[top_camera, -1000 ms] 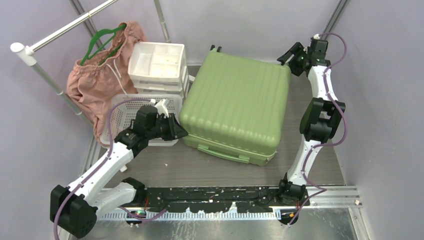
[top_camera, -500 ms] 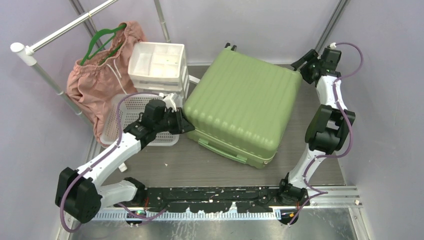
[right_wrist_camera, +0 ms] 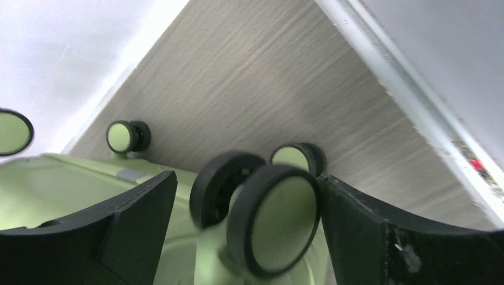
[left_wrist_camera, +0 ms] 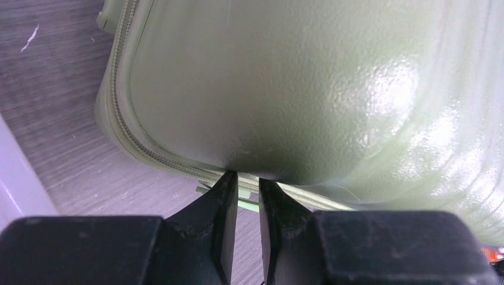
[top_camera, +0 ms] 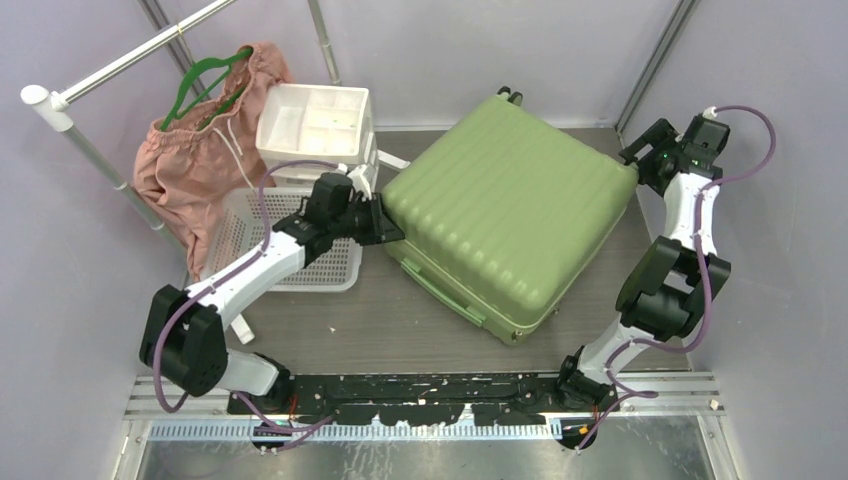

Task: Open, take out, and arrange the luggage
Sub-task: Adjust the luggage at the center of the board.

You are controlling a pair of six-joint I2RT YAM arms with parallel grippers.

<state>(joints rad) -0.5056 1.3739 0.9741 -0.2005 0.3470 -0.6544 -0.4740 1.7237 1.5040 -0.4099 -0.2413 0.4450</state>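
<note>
The suitcase fills the middle; perforated basket and drawer unit crowd its left corner; bare tabletop lies open in front.

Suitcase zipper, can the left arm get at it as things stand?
Probably yes. The left end effector sits right at the corner of the luggage, its tips almost on the zipper seam, and the left wrist view shows nothing in between.

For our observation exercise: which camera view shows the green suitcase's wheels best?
Right wrist view: the dark-rimmed green wheels sit close up inside the right claw. The top view shows them as dark specks at the light-green ribbed hard-shell suitcase's far corner; the left wrist view shows none.
</note>
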